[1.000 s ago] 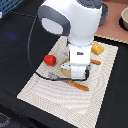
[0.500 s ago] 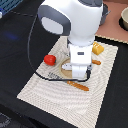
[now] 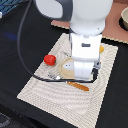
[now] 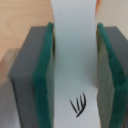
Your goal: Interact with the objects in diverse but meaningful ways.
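Observation:
In the wrist view my gripper (image 4: 75, 75) has its green pads (image 4: 42, 85) pressed on both sides of the white flat fish-like piece (image 4: 74, 45), which has a small black mark. In the exterior view the hand (image 3: 84, 59) is raised over the tan round plate (image 3: 65, 65) and hides most of it. The red tomato (image 3: 49, 59) lies beside the plate on the exterior view's left. An orange-handled utensil (image 3: 78, 86) lies in front of the plate. The yellow-orange bread block (image 3: 101, 49) peeks out behind the hand. The sausage stick is hidden.
A beige woven placemat (image 3: 55, 97) lies on the black table. A tan board (image 3: 61, 23) and a bowl (image 3: 123, 18) sit at the back. A black cable (image 3: 22, 47) loops on the exterior view's left.

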{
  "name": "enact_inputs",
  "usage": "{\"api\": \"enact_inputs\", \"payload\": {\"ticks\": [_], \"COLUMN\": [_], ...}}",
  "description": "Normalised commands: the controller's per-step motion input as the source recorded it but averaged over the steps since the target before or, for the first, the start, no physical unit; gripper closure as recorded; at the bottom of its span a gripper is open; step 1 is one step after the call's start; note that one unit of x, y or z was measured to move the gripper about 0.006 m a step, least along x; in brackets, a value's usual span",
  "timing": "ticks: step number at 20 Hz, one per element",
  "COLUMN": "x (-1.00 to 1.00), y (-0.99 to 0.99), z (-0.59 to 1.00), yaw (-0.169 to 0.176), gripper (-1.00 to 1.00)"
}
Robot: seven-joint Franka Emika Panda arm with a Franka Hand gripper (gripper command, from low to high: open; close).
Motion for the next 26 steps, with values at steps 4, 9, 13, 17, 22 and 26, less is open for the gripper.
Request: {"api": "enact_inputs", "payload": {"ticks": [4,9,13,17,22,26], "x": [-0.16,-0.28,-0.21,0.02,0.27,0.08], "y": [-0.89,-0.70,-0.55,-0.18,0.02,-0.04], "z": [-0.05,-0.32,-0.45,-0.36,-0.01,-0.05], "yaw": [0.003,0.026,0.009,0.001,0.044,0.043], "gripper": [1.00,1.00,1.00,1.00,1.00,1.00]}}
